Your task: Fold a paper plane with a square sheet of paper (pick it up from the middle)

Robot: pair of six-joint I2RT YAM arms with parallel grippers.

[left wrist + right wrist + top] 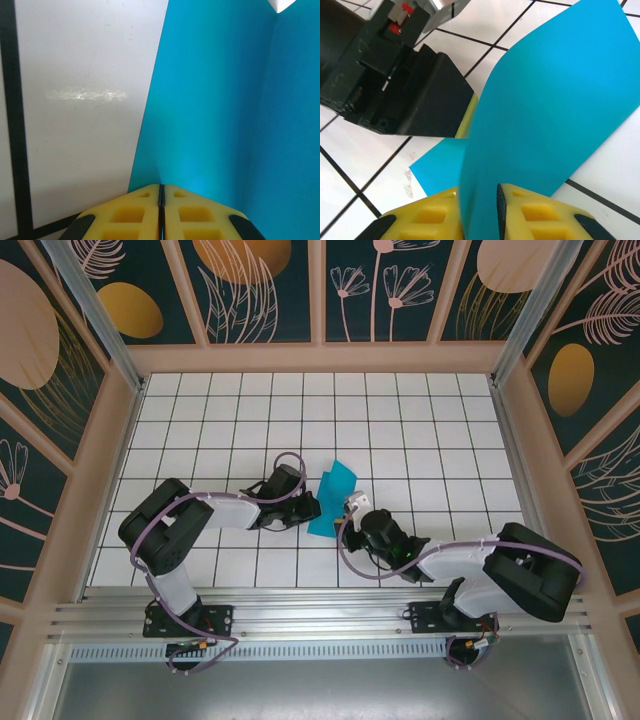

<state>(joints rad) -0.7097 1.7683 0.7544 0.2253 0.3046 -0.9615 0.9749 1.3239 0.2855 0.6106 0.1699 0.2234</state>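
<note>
While the right fingers are still parted around a raised flap of the square sheet of paper, bent up off the counter, the left fingers sit pressed together at the sheet's opposite edge; whether they pinch it I cannot tell. Just beyond both, near the counter's middle, the rest of the sheet lies partly flat. By my judgement only a first fold is being formed. No pointed nose or wings show, so most of the creasing remains.
</note>
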